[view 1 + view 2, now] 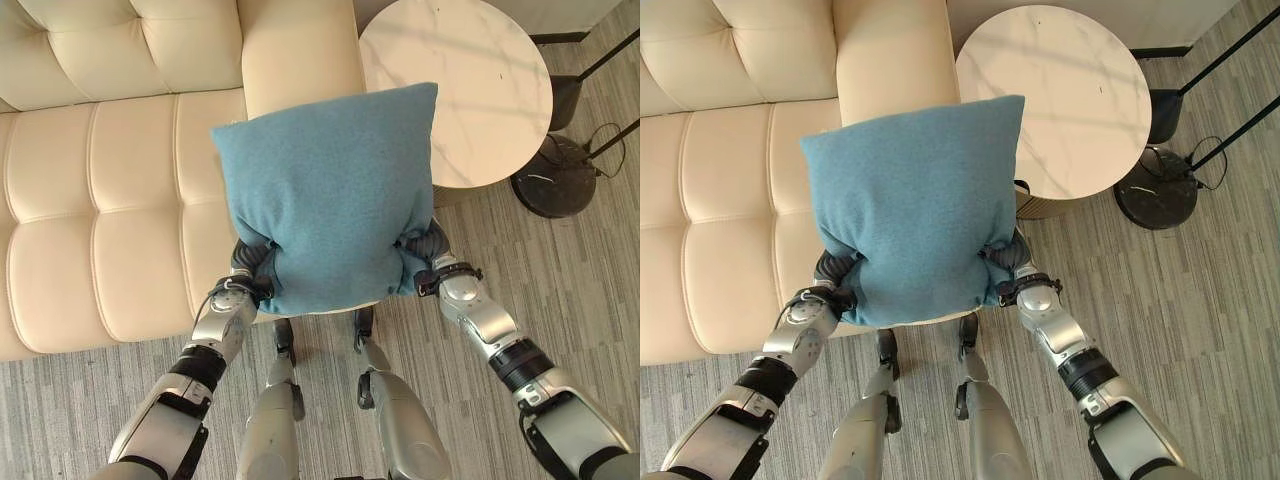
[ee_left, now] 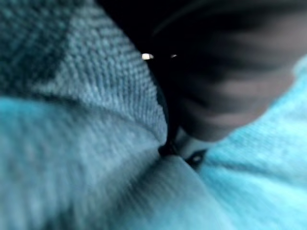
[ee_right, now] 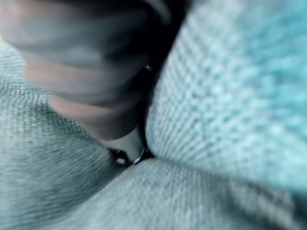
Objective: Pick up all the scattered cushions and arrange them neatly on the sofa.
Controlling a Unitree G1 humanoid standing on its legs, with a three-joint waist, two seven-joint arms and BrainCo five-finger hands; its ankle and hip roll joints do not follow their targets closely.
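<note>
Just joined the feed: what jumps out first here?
A big blue cushion held up mid-frame, over the cream sofa's front edge. The left hand and right hand press into its lower corners. A round marble table stands right of the sofa.

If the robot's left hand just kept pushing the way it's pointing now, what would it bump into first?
The blue cushion itself: the left hand is already pressed into its lower left side, the right hand into the opposite side. Beyond the cushion, the cream sofa seems next in line, though depth is hard to judge.
</note>
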